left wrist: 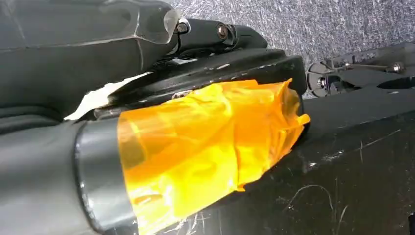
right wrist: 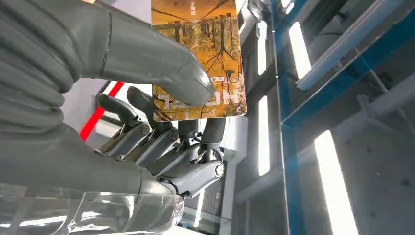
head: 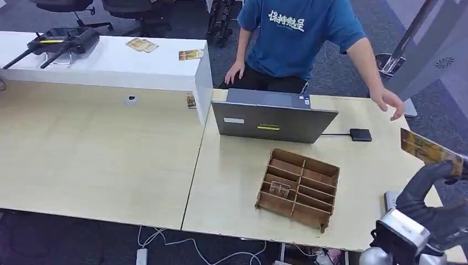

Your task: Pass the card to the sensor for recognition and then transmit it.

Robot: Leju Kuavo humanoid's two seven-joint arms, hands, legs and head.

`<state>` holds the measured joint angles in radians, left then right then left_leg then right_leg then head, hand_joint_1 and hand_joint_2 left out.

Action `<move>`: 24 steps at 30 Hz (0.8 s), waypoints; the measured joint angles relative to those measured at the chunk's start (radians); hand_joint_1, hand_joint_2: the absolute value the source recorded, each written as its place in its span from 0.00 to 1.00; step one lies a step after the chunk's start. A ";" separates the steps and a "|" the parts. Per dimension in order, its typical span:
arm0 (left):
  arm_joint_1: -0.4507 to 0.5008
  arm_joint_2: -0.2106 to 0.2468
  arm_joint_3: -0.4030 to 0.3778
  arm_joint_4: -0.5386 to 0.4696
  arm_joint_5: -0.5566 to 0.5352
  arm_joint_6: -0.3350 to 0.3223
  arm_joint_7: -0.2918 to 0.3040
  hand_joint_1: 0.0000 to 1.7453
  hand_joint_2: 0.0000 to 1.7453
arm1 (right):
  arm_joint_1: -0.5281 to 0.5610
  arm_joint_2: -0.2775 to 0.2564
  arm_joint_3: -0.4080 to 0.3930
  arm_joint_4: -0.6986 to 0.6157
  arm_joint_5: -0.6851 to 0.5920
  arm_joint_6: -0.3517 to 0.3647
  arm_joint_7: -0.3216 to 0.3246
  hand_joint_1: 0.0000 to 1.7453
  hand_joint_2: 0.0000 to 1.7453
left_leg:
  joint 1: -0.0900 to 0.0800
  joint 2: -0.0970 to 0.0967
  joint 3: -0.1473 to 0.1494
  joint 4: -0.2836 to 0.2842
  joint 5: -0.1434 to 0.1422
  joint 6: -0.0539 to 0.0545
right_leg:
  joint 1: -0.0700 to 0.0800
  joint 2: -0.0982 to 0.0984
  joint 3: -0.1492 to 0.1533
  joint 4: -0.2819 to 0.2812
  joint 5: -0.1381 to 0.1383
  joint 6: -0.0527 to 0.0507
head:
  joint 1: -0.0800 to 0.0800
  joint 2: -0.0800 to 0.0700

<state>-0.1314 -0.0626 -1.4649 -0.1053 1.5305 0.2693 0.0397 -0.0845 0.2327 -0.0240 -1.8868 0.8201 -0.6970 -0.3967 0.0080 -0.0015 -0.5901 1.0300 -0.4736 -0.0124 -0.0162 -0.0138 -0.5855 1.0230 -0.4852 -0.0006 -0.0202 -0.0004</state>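
My right hand (head: 434, 186) is raised past the table's right front corner and pinches a brown-and-gold picture card (head: 428, 149), held edge-up above the tabletop. In the right wrist view the thumb (right wrist: 147, 58) presses the card (right wrist: 198, 44) against the darker fingers (right wrist: 161, 142) behind it. The sensor (head: 360, 134), a small flat black box on a cable, lies on the table right of the laptop (head: 273, 120), well left of and beyond the card. A person's hand (head: 393, 104) hovers over the table's far right edge. My left hand (left wrist: 73, 161) shows close up, with orange tape around one part; how its fingers lie is unclear.
A wooden divided tray (head: 298, 189) sits in front of the laptop with one card (head: 280, 189) in a compartment. The person in a blue shirt (head: 292, 33) sits behind the laptop. Loose cards (head: 190, 54) and a black controller (head: 60, 41) lie on the white counter at the back left.
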 joint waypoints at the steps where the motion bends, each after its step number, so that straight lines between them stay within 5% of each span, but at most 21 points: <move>1: 0.000 0.000 -0.002 0.000 -0.002 0.000 0.001 0.00 0.00 | -0.010 -0.001 0.003 0.004 0.008 0.000 0.008 1.00 1.00 | 0.000 0.000 0.000 0.000 0.000 0.000 | 0.000 0.000 0.000 0.000 0.000 0.000 | 0.000 0.000; 9: -0.004 0.001 -0.003 0.000 -0.041 -0.003 0.019 0.00 0.00 | -0.196 -0.071 0.106 0.122 0.228 0.001 0.258 1.00 1.00 | 0.000 0.001 0.000 0.000 0.000 0.000 | 0.000 0.002 0.000 0.000 0.001 0.000 | 0.000 0.000; 15: -0.005 0.001 -0.003 0.000 -0.069 -0.004 0.028 0.00 0.00 | -0.268 -0.114 0.141 0.225 0.289 0.001 0.287 1.00 1.00 | 0.000 0.001 0.000 0.000 0.000 0.000 | 0.000 0.002 0.000 0.000 0.001 0.000 | 0.000 0.000; 24: -0.010 0.001 -0.003 0.000 -0.118 -0.013 0.047 0.00 0.00 | -0.438 -0.170 0.213 0.438 0.543 0.037 0.486 1.00 1.00 | 0.000 0.000 0.000 0.000 0.001 -0.001 | 0.000 0.001 0.000 0.000 0.001 0.000 | 0.000 0.000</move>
<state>-0.1415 -0.0614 -1.4683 -0.1053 1.4126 0.2567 0.0870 -0.5222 0.0625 0.1893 -1.4488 1.3631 -0.6595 0.0893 0.0079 -0.0011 -0.5900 1.0301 -0.4727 -0.0130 -0.0161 -0.0124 -0.5856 1.0235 -0.4843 -0.0004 -0.0202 -0.0004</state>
